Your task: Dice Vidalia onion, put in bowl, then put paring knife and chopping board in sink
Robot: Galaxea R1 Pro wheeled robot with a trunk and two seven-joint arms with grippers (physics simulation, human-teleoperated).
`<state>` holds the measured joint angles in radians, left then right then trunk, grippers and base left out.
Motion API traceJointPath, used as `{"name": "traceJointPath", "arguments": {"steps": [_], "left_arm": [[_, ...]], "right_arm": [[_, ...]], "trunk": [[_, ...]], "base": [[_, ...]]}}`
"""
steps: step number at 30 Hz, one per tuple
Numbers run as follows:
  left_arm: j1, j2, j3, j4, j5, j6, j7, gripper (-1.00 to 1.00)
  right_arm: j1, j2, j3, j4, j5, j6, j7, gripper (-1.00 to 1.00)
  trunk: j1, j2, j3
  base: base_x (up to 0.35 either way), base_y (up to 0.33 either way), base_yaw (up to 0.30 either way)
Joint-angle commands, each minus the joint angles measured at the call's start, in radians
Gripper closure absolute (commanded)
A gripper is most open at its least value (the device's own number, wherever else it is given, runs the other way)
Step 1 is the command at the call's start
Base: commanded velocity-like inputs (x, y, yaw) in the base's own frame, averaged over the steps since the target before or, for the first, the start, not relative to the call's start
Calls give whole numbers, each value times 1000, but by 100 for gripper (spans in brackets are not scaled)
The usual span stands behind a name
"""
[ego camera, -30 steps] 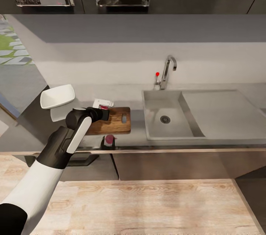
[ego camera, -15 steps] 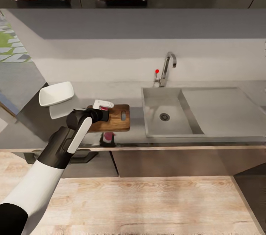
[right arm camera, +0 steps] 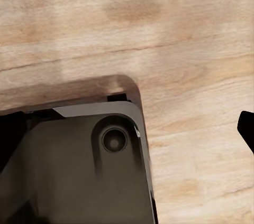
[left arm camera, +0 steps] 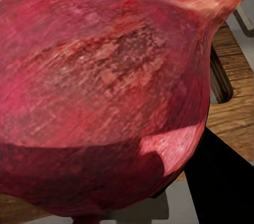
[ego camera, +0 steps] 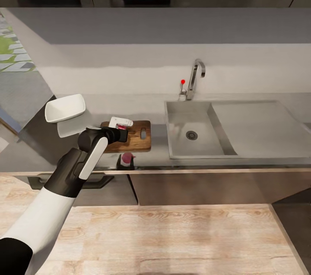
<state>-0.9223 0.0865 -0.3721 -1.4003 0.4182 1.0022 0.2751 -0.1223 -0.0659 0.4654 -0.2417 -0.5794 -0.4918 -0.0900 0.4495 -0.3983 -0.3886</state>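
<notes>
Running the full width of the head view, the countertop (ego camera: 129, 106) is a long grey bench set against a pale wall, with dark cabinets above and below and a light wooden floor (ego camera: 172, 240) in front. Toward the bench's right end the sink (ego camera: 224, 154) is sunk in: a rectangular basin with a round drain (ego camera: 191, 135), a flat draining panel to its right, and a chrome tap (ego camera: 194, 77) with a red knob at the back edge. The basin looks bare.

Near the bench's front edge, left of the sink and clear of it, lies the chopping board (ego camera: 136, 142), dark brown, its slot hole at the end nearer the sink. The left arm (ego camera: 73, 171) reaches up from the lower left over the board's left part. Toward the bench's left end, well apart from the board, the white square bowl (ego camera: 65, 109) sits near the back.

The left gripper (ego camera: 122, 124) hangs above the board's back left corner with its fingers closed on the onion (left arm camera: 100, 92); in the left wrist view the reddish-purple bulb sits huge and close, the board's grain and slot behind it. A red reflection shows in the bench's front edge below. The paring knife cannot be made out.

The right wrist view looks down at the wooden floor and a dark grey part of the robot (right arm camera: 74, 166); whether the right gripper's fingers are apart or closed cannot be told.
</notes>
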Motion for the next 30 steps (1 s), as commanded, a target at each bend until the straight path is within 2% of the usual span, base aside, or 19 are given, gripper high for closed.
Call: {"name": "traceJointPath", "arguments": {"steps": [1, 6, 25, 30], "left_arm": [[-1, 1, -2, -1, 10, 3, 9, 100], [-1, 1, -2, 0, 10, 3, 9, 100], [0, 1, -2, 19, 10, 1, 9, 100], [21, 1, -2, 22, 9, 0, 9, 100]], "right_arm": [[0, -1, 9, -1, -2, -2, -8, -100], [0, -7, 10, -1, 0, -4, -3, -100], [0, 0, 9, -1, 1, -4, -10, -100], [0, 2, 9, -1, 1, -4, -11, -100]], "trunk": [[1, -2, -2], [1, -2, -2], [1, -2, -2], [1, -2, -2]], "base": [[0, 0, 0], [0, 0, 0], [0, 0, 0], [0, 0, 0]]}}
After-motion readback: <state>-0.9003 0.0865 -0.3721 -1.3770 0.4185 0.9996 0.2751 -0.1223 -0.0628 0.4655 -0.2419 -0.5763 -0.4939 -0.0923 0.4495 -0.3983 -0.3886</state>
